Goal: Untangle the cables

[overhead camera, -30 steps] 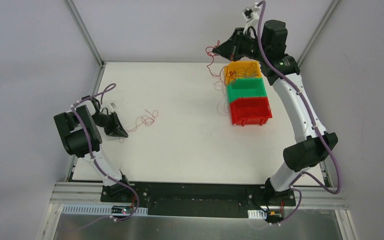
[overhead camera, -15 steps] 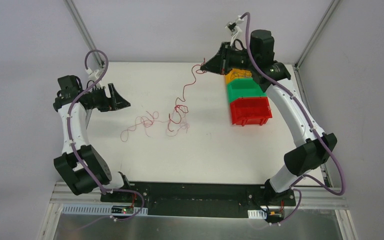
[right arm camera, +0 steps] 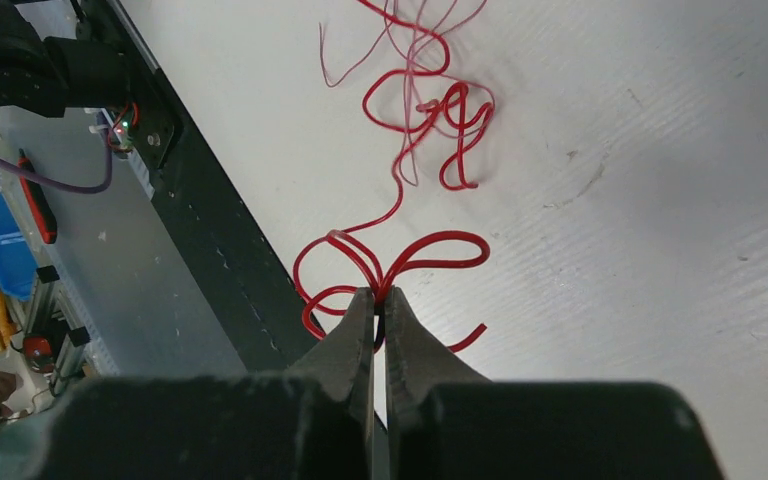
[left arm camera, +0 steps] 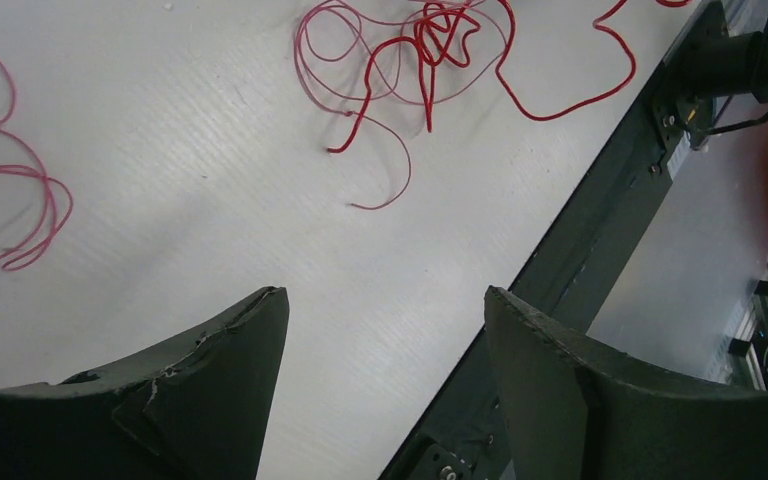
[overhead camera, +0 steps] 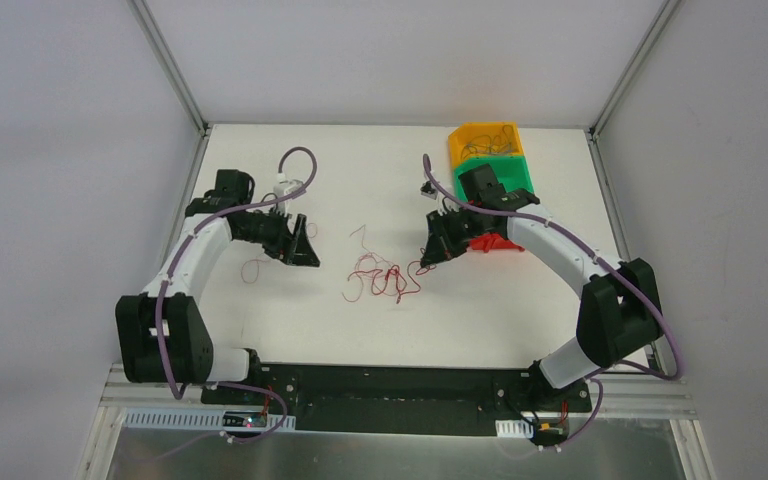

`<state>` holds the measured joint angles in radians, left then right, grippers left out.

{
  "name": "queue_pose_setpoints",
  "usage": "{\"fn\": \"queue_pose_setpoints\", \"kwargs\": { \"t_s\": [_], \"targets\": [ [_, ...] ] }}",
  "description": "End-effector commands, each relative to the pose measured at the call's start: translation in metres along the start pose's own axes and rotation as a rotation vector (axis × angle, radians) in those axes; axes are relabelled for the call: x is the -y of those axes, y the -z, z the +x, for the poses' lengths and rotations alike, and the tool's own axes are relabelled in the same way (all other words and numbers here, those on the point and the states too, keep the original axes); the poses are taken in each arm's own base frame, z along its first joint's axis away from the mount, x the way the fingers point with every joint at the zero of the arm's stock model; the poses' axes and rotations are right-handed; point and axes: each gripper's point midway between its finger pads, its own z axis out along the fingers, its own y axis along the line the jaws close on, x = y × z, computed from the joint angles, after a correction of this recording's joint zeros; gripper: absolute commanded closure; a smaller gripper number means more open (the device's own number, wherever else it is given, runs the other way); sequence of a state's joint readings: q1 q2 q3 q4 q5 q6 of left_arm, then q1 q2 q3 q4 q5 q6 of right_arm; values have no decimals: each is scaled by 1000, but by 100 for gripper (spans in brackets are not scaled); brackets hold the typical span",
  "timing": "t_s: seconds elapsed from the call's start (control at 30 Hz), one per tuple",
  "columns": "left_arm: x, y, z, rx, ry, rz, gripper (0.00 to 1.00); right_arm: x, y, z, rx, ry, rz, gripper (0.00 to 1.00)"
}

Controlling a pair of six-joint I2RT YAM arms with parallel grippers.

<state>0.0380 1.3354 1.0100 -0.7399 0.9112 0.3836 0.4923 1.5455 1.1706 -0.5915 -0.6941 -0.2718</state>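
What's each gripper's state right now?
Left gripper: open, holding nothing.
Right gripper: closed on a red cable.

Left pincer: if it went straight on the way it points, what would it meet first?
Likely the bare table just ahead of the open left pincer, which seems to tilt downward. If it skims above the surface, the red cables come next. Depth is unclear.

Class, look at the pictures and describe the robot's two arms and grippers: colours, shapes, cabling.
Both the left arm and right arm have white tubular links joined by bulky black joint housings. A thick purple hose runs along each, looping free in places. The left gripper and right gripper are matte black, each with two wedge-shaped fingers tapering to narrow tips.
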Motion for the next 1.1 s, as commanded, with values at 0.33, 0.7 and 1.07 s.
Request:
{"fn": "queue_pose_setpoints", "kwargs": {
  "t_s": [0.33, 0.7, 1.07],
  "targets": [
    [-38, -84, -33, -94, 229, -37, 28, 2, 21, -21, 73, 102, 64, 33],
    [-24, -166, -60, -55, 225, 8, 36, 18, 17, -72, 180, 10, 109, 32],
    [56, -126, -135, 91, 122, 188, 100, 16, 70, -82, 307, 64, 152, 31]
  ]
}}
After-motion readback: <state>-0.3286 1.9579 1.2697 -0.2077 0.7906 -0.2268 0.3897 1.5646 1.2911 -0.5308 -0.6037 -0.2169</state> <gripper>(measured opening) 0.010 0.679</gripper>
